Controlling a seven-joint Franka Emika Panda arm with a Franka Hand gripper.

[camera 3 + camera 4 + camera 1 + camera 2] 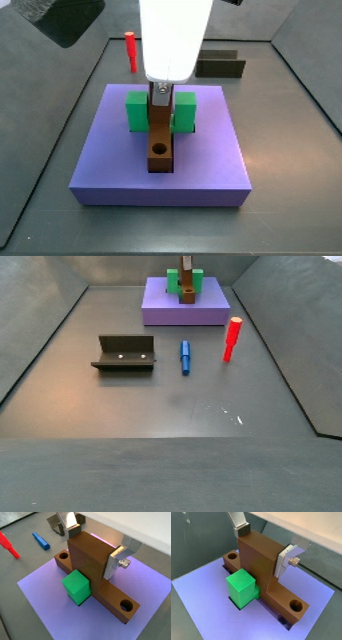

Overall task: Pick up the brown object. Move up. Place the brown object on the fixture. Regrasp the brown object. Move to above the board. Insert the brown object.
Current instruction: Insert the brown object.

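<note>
Grey bench (174, 406) fills a side view: fixture (123, 353) at nine o'clock, blue peg (186, 356) and red peg (231, 338) beside it, lavender board (214, 311) at twelve. Closer in a side view, the arm hangs straight down over the board, tool (160, 93) low between the green block's (138, 110) arms. Both wrist views show the silver fingers (117, 562) clamped on the brown object (261, 567), which is just above the groove. My worry: releasing while tilted could jam it.
</note>
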